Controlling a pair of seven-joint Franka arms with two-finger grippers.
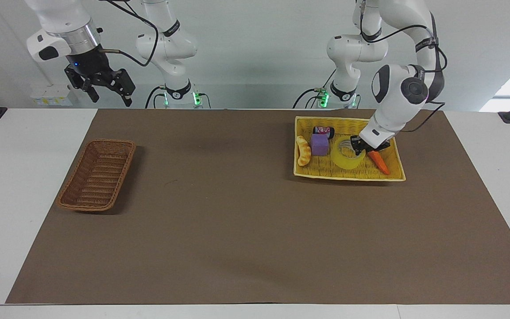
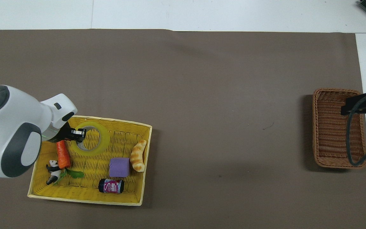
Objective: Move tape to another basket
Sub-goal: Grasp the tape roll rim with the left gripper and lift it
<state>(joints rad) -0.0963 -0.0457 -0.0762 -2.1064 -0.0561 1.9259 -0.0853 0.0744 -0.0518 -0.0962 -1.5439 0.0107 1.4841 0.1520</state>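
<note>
The left gripper (image 1: 357, 146) is just above the yellow basket (image 1: 396, 178), clamped on the wall of the tape (image 1: 347, 160), one finger inside the roll's core and the other outside it. The tape sits tilted, its gripped side raised and its lower edge still within the yellow basket, over the basket floor.

In the overhead view, taking the tape (image 2: 91, 139) as the dial's centre, the carrot toy (image 2: 63, 154) lies at about 8 o'clock, just beside the left gripper (image 2: 80, 133); the purple block (image 2: 119, 167) is at about 4 o'clock, with the bread toy (image 2: 138, 156) just beside the block toward the right arm's end of the surface. The small can (image 2: 111, 186) lies at about 5 o'clock, nearer to the robots. A small panda figure (image 2: 52, 168) lies at about 8 o'clock past the carrot toy.

The brown wicker basket (image 1: 98, 174) stands on the brown mat (image 1: 246, 221) toward the right arm's end of the surface, well apart from the yellow basket. The right gripper (image 1: 106, 91) waits high in the air, its jaws spread open and holding nothing.
</note>
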